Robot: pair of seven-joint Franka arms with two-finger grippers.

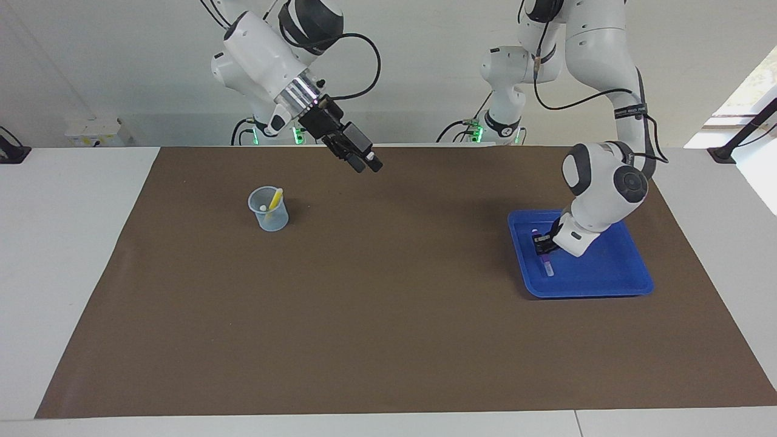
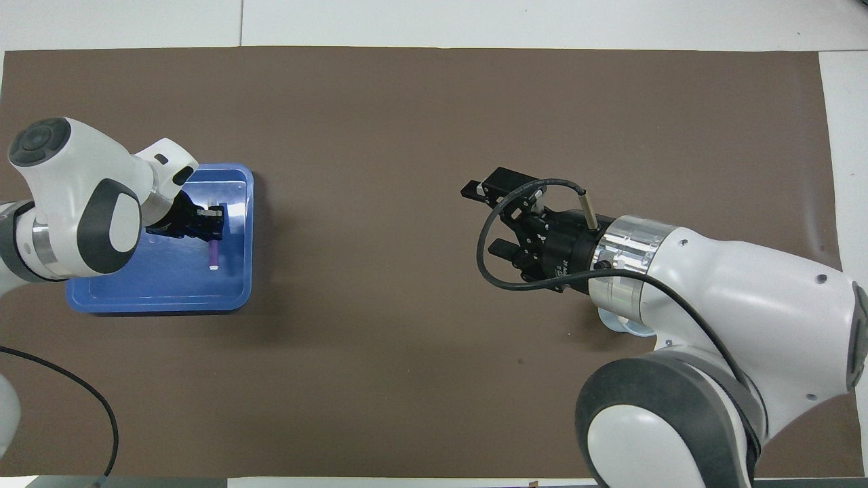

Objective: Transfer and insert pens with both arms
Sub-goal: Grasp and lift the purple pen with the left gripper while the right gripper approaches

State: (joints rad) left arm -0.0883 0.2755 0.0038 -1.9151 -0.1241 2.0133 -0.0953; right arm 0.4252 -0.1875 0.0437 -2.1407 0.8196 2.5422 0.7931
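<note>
The purple pen [image 1: 547,265] [image 2: 213,254] hangs with its pale cap end low over the floor of the blue tray [image 1: 607,290] [image 2: 156,301]. My left gripper [image 1: 542,243] [image 2: 213,224] is shut on its middle. A clear plastic cup [image 1: 268,212] stands toward the right arm's end of the mat, and a yellow pen [image 1: 275,198] leans inside it. My right gripper [image 1: 368,165] [image 2: 478,220] is open and holds nothing. It is up in the air over the mat, between the cup and the tray. In the overhead view the right arm covers all but a sliver of the cup [image 2: 614,324].
A brown mat [image 1: 388,328] covers most of the white table. Black cables loop off both arms' wrists. Apart from the cup and the tray, nothing else stands on the mat.
</note>
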